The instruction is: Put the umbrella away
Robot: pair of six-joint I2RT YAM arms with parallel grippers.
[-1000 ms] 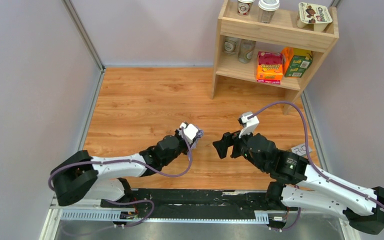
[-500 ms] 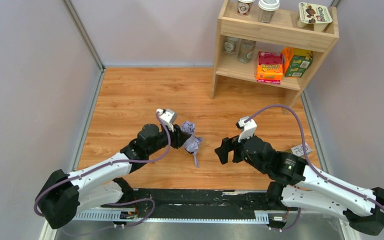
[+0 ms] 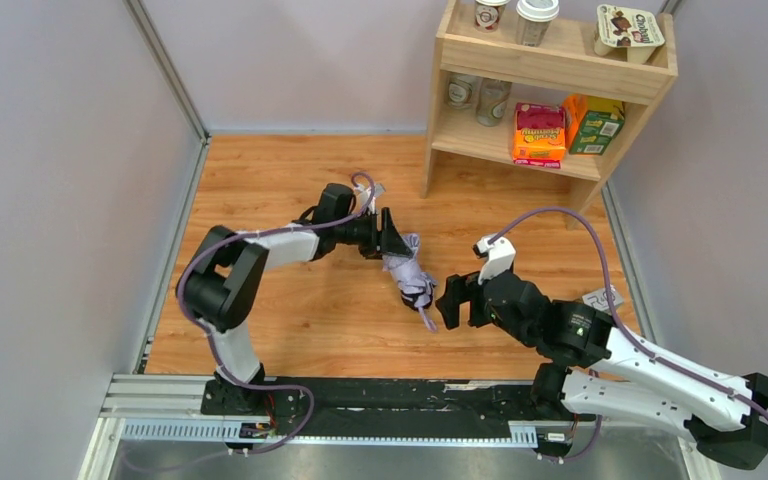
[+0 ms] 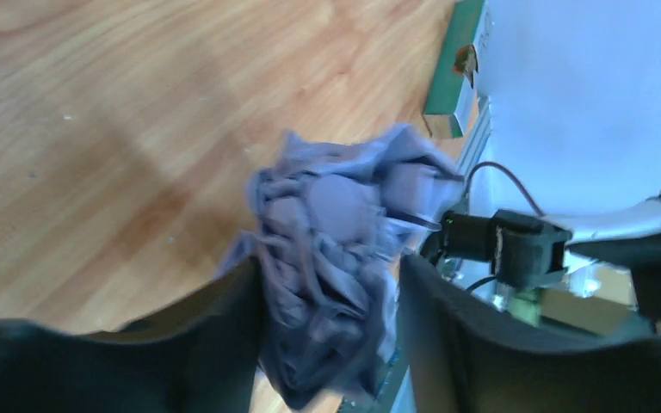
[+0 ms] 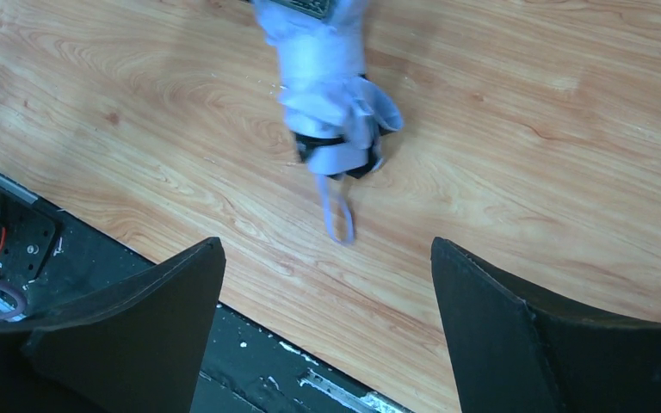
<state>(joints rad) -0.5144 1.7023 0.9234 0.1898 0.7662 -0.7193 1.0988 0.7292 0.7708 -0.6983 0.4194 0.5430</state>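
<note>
Umbrella (image 5: 318, 77) strap (image 5: 336, 211): right-wrist view, not left-wrist.

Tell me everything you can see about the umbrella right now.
The umbrella is folded up, a crumpled bundle of thin pale lavender fabric. At its near end a small black handle shows, with a fabric strap loop trailing onto the wooden table. It lies slanted, handle end toward the right arm, its far end wedged between the fingers of the left gripper, fabric pressing both. The open right gripper is apart from it.
</note>
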